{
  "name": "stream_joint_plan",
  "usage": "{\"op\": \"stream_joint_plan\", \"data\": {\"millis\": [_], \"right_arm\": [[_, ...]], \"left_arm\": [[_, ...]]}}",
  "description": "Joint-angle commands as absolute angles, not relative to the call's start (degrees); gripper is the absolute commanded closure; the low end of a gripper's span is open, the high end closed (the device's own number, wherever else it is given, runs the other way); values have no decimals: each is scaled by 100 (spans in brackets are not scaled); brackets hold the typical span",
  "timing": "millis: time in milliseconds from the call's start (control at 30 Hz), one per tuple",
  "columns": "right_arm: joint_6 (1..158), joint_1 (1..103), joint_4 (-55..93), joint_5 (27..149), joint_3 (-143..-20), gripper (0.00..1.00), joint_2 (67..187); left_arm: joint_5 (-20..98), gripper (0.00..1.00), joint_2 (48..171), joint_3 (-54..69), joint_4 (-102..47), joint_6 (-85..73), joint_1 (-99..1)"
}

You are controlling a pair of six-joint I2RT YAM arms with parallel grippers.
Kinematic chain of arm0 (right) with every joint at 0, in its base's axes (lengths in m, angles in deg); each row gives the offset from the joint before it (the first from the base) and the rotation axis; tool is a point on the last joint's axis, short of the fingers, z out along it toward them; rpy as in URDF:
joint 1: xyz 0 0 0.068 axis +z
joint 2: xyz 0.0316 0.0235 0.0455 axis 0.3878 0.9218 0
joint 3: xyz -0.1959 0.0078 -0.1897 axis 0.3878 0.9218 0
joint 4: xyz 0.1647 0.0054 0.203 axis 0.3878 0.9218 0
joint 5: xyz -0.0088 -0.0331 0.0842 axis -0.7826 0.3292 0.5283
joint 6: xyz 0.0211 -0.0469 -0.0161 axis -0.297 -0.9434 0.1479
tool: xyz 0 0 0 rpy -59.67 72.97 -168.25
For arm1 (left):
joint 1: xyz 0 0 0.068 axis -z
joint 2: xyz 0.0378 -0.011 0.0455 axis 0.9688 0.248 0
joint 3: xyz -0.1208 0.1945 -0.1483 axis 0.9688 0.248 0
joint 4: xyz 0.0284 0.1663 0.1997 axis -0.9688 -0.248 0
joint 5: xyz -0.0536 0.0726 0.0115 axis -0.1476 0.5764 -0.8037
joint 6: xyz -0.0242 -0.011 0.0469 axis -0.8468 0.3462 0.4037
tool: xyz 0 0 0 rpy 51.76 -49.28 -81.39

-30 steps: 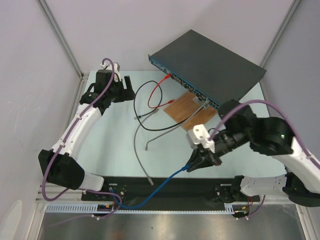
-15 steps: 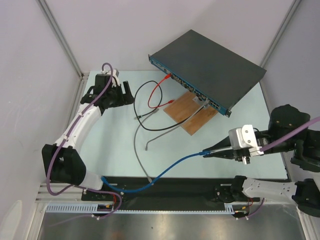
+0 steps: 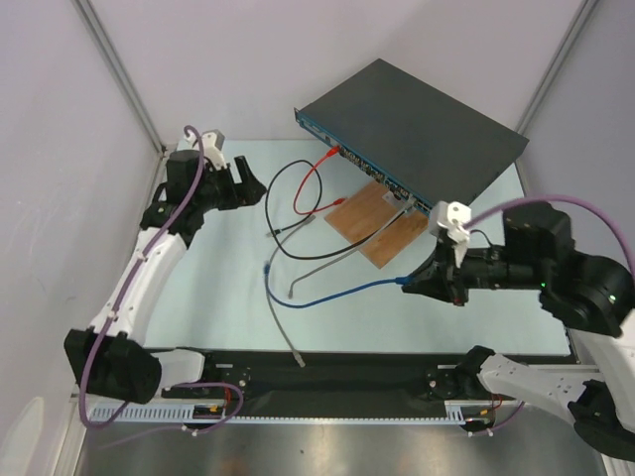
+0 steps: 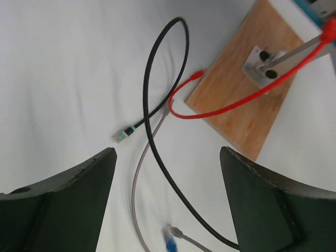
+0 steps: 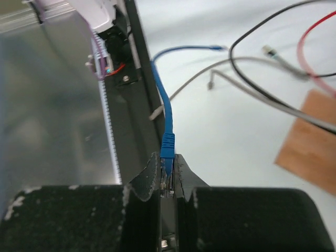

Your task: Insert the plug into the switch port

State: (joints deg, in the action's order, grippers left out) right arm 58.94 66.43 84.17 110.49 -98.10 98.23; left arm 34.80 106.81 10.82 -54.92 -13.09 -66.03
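Note:
The switch (image 3: 417, 119) is a flat black box at the back, its blue port strip (image 3: 372, 167) facing the table. My right gripper (image 3: 415, 283) is shut on the blue cable's plug (image 5: 167, 157), held above the table just in front of the wooden board and short of the port strip. From the plug, the blue cable (image 3: 337, 293) trails left across the table to its loose end (image 3: 267, 268). My left gripper (image 3: 254, 183) hovers open at the back left with nothing between its fingers (image 4: 58, 199); that blurred blue end (image 4: 170, 242) lies below it.
A brown wooden board (image 3: 382, 223) lies in front of the switch. A red cable (image 3: 310, 183) and a grey cable (image 3: 342, 260) run from the port strip. A black cable (image 3: 283, 213) loops between them, and another grey cable (image 3: 281, 322) reaches the black front rail (image 3: 347, 372).
My right gripper swung right, then back toward the switch with the blue plug, dragging the cable off the front rail onto the table. The left arm shifted slightly to the front and left.

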Motion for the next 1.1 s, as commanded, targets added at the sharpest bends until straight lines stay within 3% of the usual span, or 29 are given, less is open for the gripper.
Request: {"op": "stream_joint_plan", "data": {"millis": [0,167,300,467,733,833,1067], "right_arm": [[6329,6404,8543,11992,-9717,100,10164],[6951,5554,7783,13311,-9331,100,10508],[8514,5007,6314,14647,-8777,100,10842],[9607,4971,5099,14905,-8382,100,10974],[9774,4971,4887,14738,-8178,100,11062],[9792,4980,4922,14668,-8161,100,11097],[9871,4971,4870,14641,-8064,100,11141]], "left_arm": [[3294,14,10098,800,-5210,-1294,-6615],[3382,15,9316,852,-5113,-539,-5993],[3636,18,8762,1019,-5200,1065,-4570],[3575,31,8252,1274,-5105,2221,-3338],[3320,35,8523,1003,-5122,3488,-2238],[3364,30,8708,870,-5148,3558,-1984],[3645,39,8814,1037,-4814,4278,-1368]]}}
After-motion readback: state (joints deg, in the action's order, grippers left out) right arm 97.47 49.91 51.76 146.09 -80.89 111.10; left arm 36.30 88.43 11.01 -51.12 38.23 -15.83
